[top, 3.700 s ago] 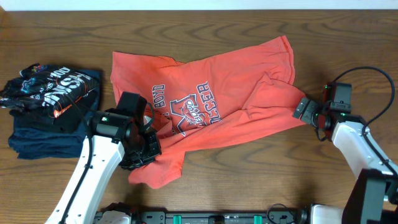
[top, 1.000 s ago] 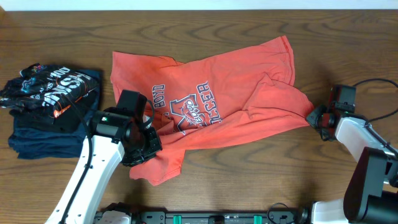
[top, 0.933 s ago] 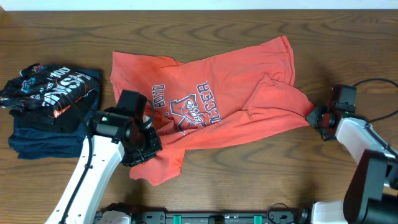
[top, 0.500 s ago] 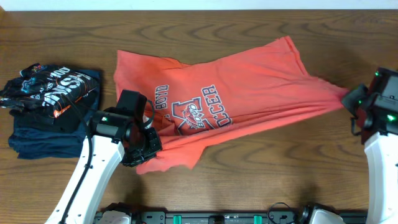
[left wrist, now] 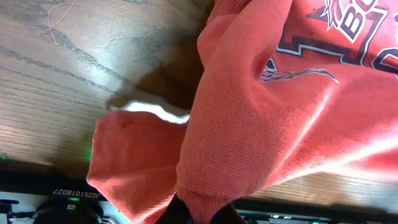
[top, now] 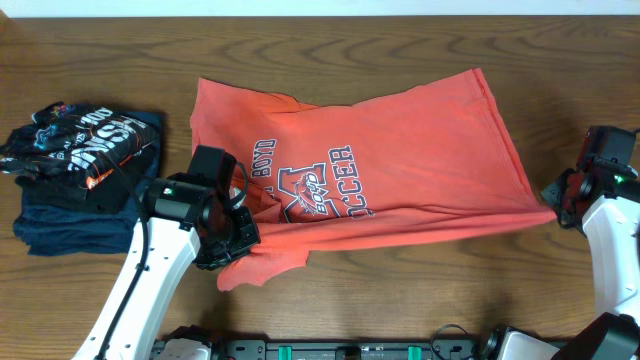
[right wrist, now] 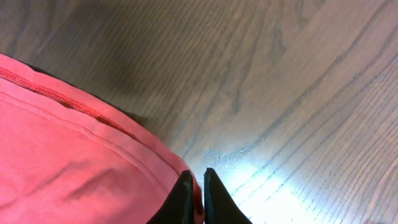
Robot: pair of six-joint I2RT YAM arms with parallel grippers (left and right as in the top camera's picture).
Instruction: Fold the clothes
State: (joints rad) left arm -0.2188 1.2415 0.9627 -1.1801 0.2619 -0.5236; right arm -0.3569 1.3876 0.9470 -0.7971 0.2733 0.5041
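The overhead camera looks straight down on the whole wooden table (top: 330,40). Each wrist camera sits very close, angled down at the tabletop. The left frames the bunched orange-red T-shirt (left wrist: 249,124) and the right its hem corner, both spots visible overhead.

The arms (top: 140,290) have white links (top: 608,250), black wrist housings (top: 203,168), green lights (top: 167,187) and dark jaws.

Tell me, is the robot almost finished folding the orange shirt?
Not nearly. Done: the orange T-shirt lies mostly spread out, lettering up, on the table. In hand: the left pincer is shut on a bunched part at the shirt's near edge, and the right pincer pinches a hemmed corner, with the cloth stretched between them. Left: no fold shows yet, and the bunched part needs flattening first.
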